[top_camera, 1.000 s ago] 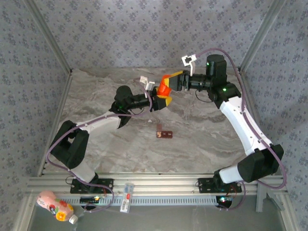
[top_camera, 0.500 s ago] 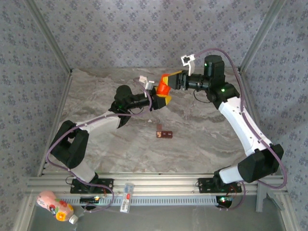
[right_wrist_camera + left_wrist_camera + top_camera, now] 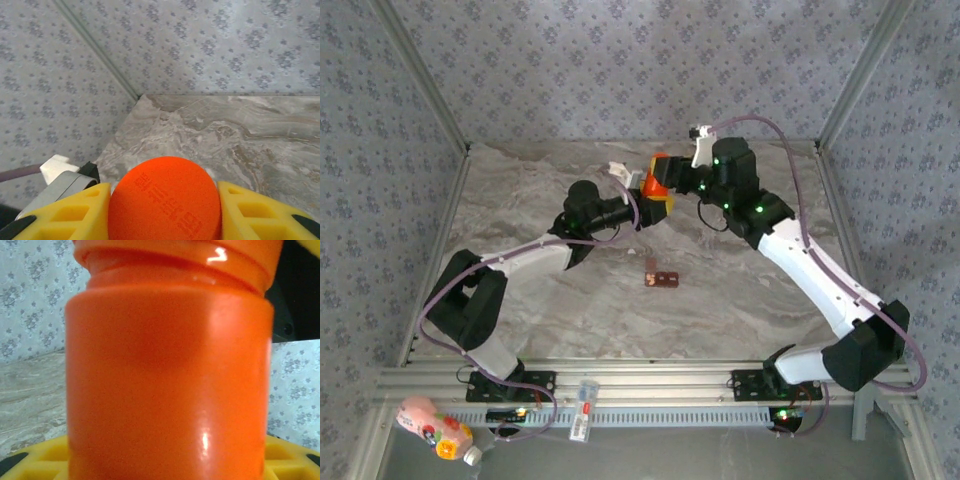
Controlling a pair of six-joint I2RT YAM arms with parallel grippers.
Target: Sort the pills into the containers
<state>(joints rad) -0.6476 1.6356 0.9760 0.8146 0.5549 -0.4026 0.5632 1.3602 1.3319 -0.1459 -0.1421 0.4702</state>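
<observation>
**A:** Your left claw (image 3: 658,201) is clenched on the orange bottle (image 3: 653,187), in the upper middle of the overhead frame. Its arm stretches up from the lower left.

**B:** I read it the same way. In your left wrist view the bottle's side takes up the centre of the frame. The yellow pads (image 3: 35,462) sit at its foot along the bottom edge.

**A:** Your right claw (image 3: 665,172) reaches across from the right side and meets the top end of that bottle, just above the left claw. It is clamped on the cap (image 3: 165,200). In your right wrist view the round orange top sits at bottom centre, with a yellow finger (image 3: 70,215) against each side.

**B:** You can see raised lettering on that cap, but it is too blurred to read.

**A:** The containers (image 3: 661,279) are the small dark reddish-brown strip lying flat on the desk (image 3: 750,290). They are at the centre of the overhead frame, below both claws and well apart from them. A small piece stands up at the strip's left end, and I can't tell you what it is.

**B:** The strip is too small in the frame to show you whether any pills are in its compartments.

**A:** At the lower left corner, past the desk's near rail, a pink bottle (image 3: 433,427) lies on its side.
</observation>
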